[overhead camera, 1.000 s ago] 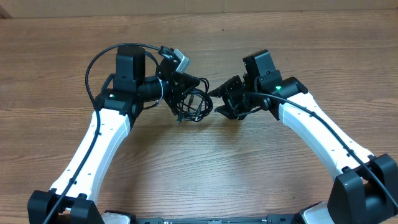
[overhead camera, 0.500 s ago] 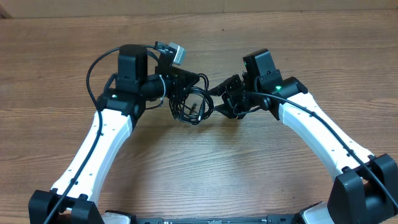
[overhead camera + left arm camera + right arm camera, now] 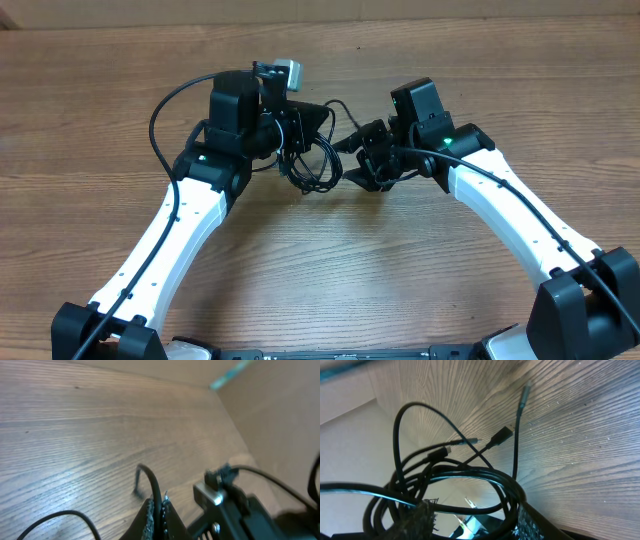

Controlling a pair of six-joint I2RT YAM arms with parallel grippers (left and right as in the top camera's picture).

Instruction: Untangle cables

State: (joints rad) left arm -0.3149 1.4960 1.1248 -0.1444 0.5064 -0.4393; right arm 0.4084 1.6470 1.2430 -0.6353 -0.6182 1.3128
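You had the left gripper (image 3: 157,508) closed on the cables (image 3: 318,170): in its wrist view the two jaws sat nearly together with one black strand pinched between them, arching up and then dipping to an end in the air just beyond. From overhead, the tangle hung as a bunch of loops in the middle of the scene, toward the far side, between your two grippers and just right of the left one. One strand ran up and right from the left gripper toward the right arm. Your right gripper (image 3: 475,512) was at the right edge of the bunch. Its fingers (image 3: 422,521) stood apart, with several loops passing through the gap between them. I could not tell whether either finger pressed on a loop, so you cannot count that as a hold. In the right wrist view, four plugs (image 3: 502,435) showed past the loops, above the wood: a wider flat one in the middle, a small thin one to its left, another further left, and a long narrow one on the right pointing up.
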